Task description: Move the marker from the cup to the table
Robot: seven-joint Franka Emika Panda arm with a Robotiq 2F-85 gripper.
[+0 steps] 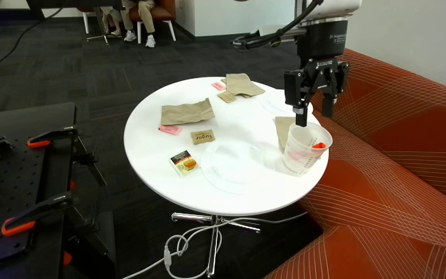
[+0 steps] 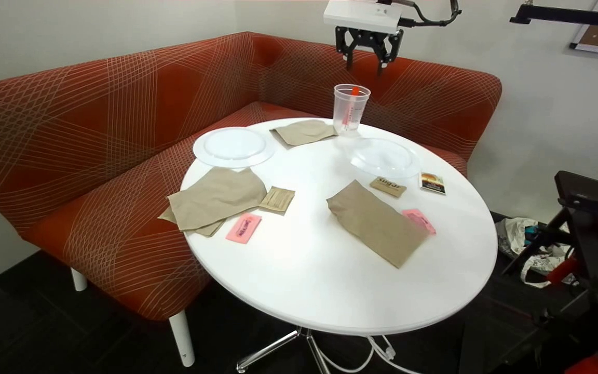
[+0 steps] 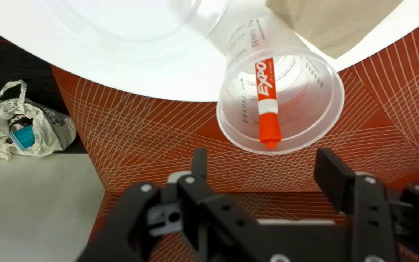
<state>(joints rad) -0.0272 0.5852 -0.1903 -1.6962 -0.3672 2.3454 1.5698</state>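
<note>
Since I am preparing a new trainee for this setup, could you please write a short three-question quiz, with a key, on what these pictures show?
1. True or false: the end effector is open and holding nothing.

2. Multiple choice: how does the marker sit inside the cup?
A) Leaning, with its cap uppermost
B) Leaning, with its cap at the bottom
C) Flat on the bottom

3. Fill in the blank, from the wrist view: the large white word printed on the marker is ____.

Key: 1. True. 2. A. 3. EXPO.
</note>
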